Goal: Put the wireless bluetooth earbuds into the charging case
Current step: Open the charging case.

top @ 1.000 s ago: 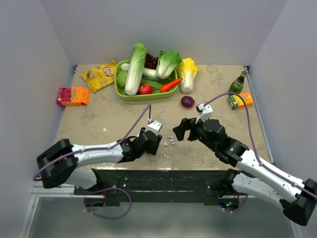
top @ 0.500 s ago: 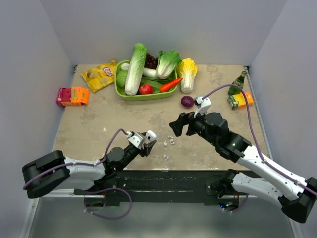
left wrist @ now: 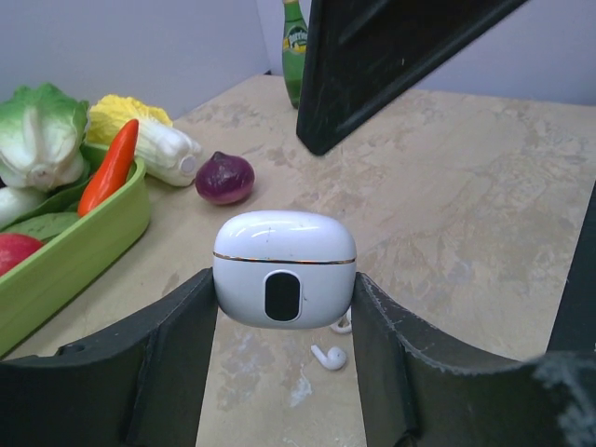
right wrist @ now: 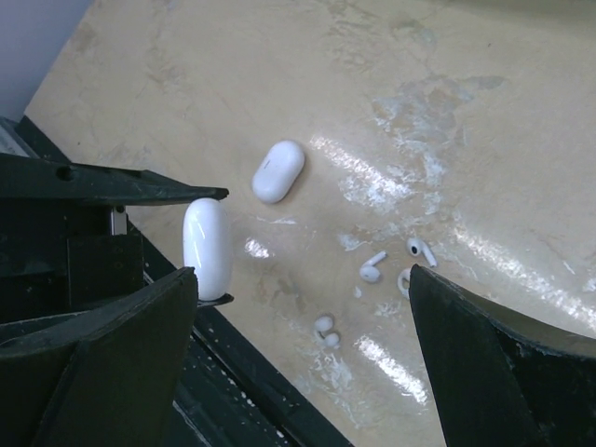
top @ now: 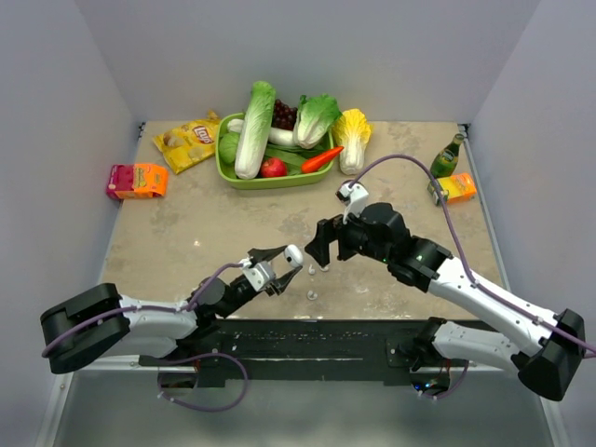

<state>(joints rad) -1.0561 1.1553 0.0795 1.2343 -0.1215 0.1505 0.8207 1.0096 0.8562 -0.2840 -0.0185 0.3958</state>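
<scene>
Charging case (left wrist: 284, 251), lid shut so its inside is hidden, sits clamped in left gripper (left wrist: 282, 293); earbuds (right wrist: 372, 270) lie loose at its 4 o'clock, barely resolvable, beneath wide-open, empty right gripper (right wrist: 303, 272).

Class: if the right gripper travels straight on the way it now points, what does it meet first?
Probably the glossy white charging case in the left gripper, framed between the right gripper's open jaws; depth is unclear, perhaps bare tabletop.
</scene>
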